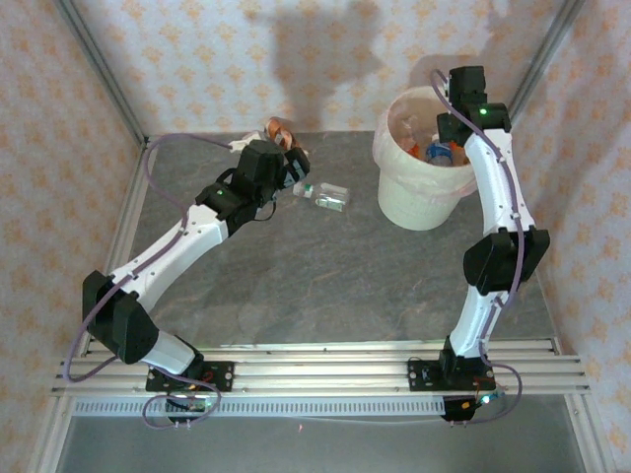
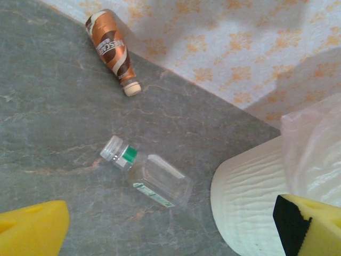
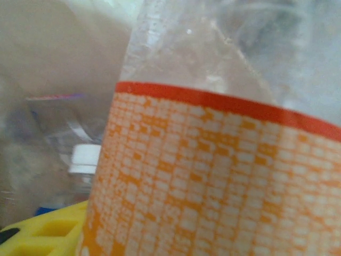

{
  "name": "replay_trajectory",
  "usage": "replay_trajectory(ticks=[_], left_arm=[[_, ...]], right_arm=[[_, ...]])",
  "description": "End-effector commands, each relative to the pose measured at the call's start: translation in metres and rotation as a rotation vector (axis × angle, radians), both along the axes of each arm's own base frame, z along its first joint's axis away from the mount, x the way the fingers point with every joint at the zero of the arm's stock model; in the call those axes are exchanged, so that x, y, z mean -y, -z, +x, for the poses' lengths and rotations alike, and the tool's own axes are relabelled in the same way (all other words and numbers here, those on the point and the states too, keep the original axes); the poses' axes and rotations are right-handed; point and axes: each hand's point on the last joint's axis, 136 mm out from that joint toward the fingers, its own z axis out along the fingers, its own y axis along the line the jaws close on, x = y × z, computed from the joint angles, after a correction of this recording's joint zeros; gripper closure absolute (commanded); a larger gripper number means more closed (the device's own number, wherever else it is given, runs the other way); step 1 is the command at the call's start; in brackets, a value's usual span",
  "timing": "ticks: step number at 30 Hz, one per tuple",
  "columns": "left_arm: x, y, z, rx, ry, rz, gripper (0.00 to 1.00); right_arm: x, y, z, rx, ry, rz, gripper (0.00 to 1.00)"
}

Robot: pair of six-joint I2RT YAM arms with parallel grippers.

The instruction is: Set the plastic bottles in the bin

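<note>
A clear plastic bottle [image 2: 152,178] with a green neck band lies on its side on the grey table, also seen from above [image 1: 325,194]. A brown-and-orange bottle [image 2: 111,49] lies by the back wall [image 1: 278,129]. My left gripper [image 2: 170,229] hovers open over the clear bottle, its yellow fingers wide apart and touching nothing. The cream-white bin [image 1: 399,192] stands at the back right. My right gripper [image 1: 444,133] reaches down into it. An orange-labelled clear bottle [image 3: 224,176] stands right against its yellow finger [image 3: 48,232]; the other finger is hidden.
Several bottles [image 1: 439,151] lie inside the bin, one with a white cap [image 3: 85,160]. The bin's wall [image 2: 250,197] and its plastic liner [image 2: 314,149] are well to the right of my left gripper. Patterned walls close in the table at the back and sides.
</note>
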Motion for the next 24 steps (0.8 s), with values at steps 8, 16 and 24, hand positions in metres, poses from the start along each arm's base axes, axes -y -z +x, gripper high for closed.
replay_trajectory(ticks=[8,16,24], left_arm=[[-0.007,0.008,0.005,-0.029,-0.034,-0.039,0.0],[-0.003,0.024,0.014,-0.086,-0.032,-0.069,0.0],[0.004,0.047,0.025,-0.164,-0.039,-0.091,0.0]], right_arm=[[0.017,-0.028,-0.02,0.047,0.038,-0.077,0.16],[0.016,-0.042,-0.033,0.11,0.057,-0.042,0.1],[-0.015,-0.069,-0.05,0.258,-0.023,0.15,0.07]])
